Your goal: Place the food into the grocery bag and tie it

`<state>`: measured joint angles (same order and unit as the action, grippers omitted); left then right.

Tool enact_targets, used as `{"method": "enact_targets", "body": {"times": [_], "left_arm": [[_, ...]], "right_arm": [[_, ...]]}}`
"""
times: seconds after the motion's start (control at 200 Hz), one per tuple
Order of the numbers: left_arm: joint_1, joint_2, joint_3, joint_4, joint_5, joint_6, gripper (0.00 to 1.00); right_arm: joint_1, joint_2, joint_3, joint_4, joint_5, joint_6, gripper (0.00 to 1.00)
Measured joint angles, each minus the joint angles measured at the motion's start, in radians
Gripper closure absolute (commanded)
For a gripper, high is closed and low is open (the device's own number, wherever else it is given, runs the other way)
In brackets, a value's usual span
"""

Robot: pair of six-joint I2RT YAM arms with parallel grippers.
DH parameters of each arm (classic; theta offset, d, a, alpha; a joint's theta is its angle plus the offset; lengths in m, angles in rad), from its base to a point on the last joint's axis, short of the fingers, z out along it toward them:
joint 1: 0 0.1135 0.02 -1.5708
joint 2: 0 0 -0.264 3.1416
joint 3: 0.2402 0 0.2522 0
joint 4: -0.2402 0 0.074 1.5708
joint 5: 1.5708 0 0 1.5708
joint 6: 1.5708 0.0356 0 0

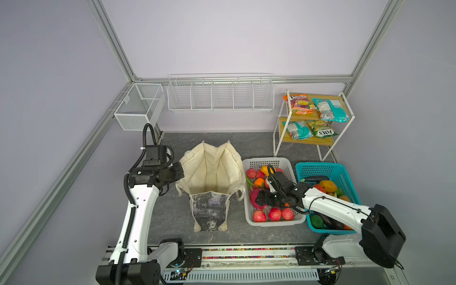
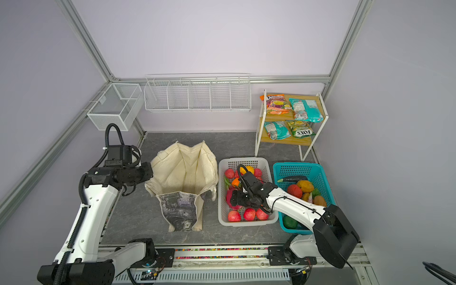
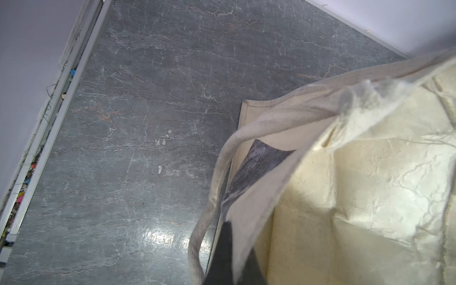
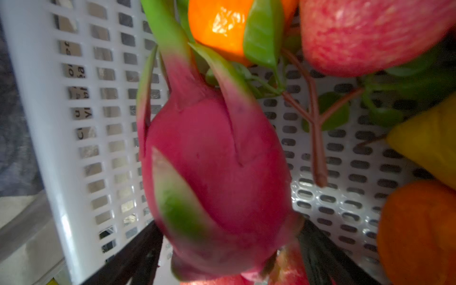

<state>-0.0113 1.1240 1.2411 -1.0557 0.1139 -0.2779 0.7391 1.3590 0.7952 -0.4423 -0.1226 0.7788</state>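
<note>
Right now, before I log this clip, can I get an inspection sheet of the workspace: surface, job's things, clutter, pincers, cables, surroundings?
Surface: grey stone-look tabletop, no spills seen.
Job's things: grocery bag stands open, nothing seen inside; dragon fruit, apples and oranges lie in the white basket; snack packets on the shelf.
Clutter: teal basket of vegetables beside the white one.
Pincers: left pincer shut on the bag's rim; right pincer jaws wide astride the dragon fruit, grip unclear.
Cables: black hose loops above the left arm; thin cable loops over the right wrist.
Surroundings: lavender walls, aluminium frame, white wire racks.
</note>
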Motion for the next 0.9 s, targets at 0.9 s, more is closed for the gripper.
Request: {"method": "enact_targets", "body": {"times": [0.9], "left_arm": [[0.0, 0.0, -0.001, 0.001, 0.0, 0.0, 1.0]], "right_arm": [[-0.012, 0.079, 0.04, 0.091, -0.054, -0.027, 0.35]]}}
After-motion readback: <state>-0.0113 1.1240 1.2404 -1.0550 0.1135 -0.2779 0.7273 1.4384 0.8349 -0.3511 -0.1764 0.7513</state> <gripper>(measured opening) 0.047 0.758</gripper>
